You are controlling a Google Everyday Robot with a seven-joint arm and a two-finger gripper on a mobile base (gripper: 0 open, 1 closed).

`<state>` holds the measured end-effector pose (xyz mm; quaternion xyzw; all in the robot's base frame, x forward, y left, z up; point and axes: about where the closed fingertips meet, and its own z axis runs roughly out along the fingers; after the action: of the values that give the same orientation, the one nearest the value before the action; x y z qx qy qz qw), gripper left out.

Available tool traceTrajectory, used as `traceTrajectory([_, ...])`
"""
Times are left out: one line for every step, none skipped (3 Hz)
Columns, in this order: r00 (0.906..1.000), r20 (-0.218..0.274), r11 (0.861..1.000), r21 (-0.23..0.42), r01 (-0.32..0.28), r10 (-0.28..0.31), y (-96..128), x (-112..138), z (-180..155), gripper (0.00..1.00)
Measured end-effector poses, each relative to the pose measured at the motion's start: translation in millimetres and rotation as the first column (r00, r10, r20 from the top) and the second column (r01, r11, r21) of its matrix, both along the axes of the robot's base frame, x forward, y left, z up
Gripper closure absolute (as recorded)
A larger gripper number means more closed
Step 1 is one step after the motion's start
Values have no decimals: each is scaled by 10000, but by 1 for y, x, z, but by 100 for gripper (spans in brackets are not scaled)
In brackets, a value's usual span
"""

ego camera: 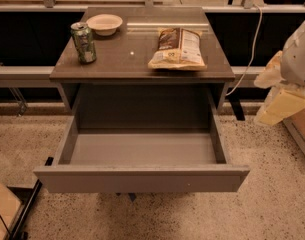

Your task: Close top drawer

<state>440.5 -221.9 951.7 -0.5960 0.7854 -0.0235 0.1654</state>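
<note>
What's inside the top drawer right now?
The top drawer shows only bare grey floor and walls; the strip just behind its front panel is hidden. The tool hangs at the view's right edge, apart from it.

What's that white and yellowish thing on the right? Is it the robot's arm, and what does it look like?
Yes. The arm at the right edge, beside the top drawer, has a smooth, rounded white shell. Below it the tool is pale cream-yellow, made of blocky, flat-faced pieces. No markings or cables show on either.
</note>
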Motion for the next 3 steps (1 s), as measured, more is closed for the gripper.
traceTrajectory([10000,85,10000,-24,-11,11,1,-1,4,66])
traceTrajectory([9995,47,9995,-23,-302,302,14,-3,-5,89])
traceTrajectory([9955,-819,9986,253,-458,478,24,-14,-53,100])
